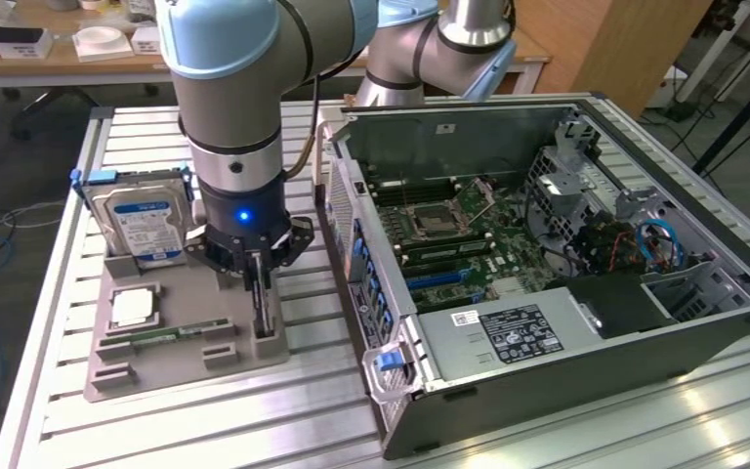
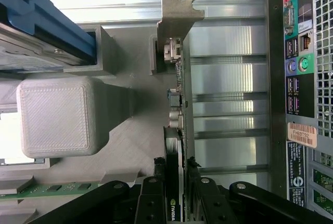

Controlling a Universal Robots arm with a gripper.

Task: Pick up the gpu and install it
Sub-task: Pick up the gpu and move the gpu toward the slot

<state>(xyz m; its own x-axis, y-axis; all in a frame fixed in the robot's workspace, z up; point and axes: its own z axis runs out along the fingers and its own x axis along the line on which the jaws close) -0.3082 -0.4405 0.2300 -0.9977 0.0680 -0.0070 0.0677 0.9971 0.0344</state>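
Note:
The gpu is a thin dark card standing on edge in a slot of the grey holder tray, at the tray's side nearest the computer. In the wrist view the gpu shows edge-on, with its silver bracket at the far end. My gripper points straight down over the card. Its black fingers press against both faces of the card, so the gripper is shut on it. The card's lower edge still sits in the tray.
The tray also carries a hard drive with a blue-white label, a square processor and a green memory stick. The open computer case lies just to the exterior view's right, motherboard exposed. Its port panel is close to the card.

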